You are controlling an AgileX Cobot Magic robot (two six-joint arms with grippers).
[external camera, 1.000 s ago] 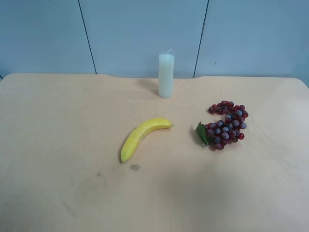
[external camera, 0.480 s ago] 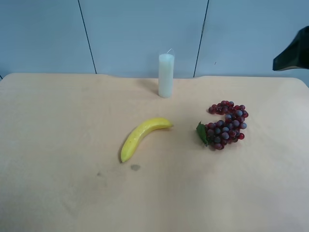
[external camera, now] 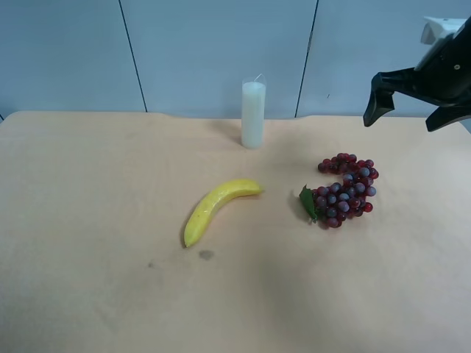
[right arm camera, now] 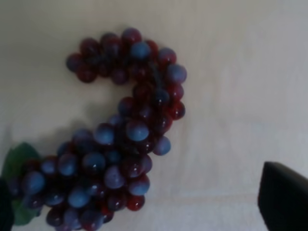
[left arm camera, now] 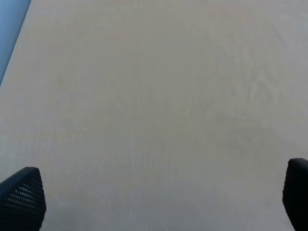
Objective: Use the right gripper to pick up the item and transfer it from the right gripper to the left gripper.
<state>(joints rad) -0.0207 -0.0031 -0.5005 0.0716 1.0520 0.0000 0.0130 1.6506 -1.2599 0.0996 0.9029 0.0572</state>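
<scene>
- The table [external camera: 88,294] had a light tan, flat top with one small dark mark [external camera: 206,255] just near of the banana's near end.
- A white candle [external camera: 252,115] stood upright at the far side, centre.
- A yellow banana [external camera: 217,208] lay flat mid-table.
- A bunch of grapes [external camera: 344,190] lay right of the banana, apart from it, green leaf at its left end.

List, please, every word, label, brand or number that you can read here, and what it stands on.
None: no writing shows on the candle, the banana, the grapes, the table, the wall panels or the right claw.
</scene>
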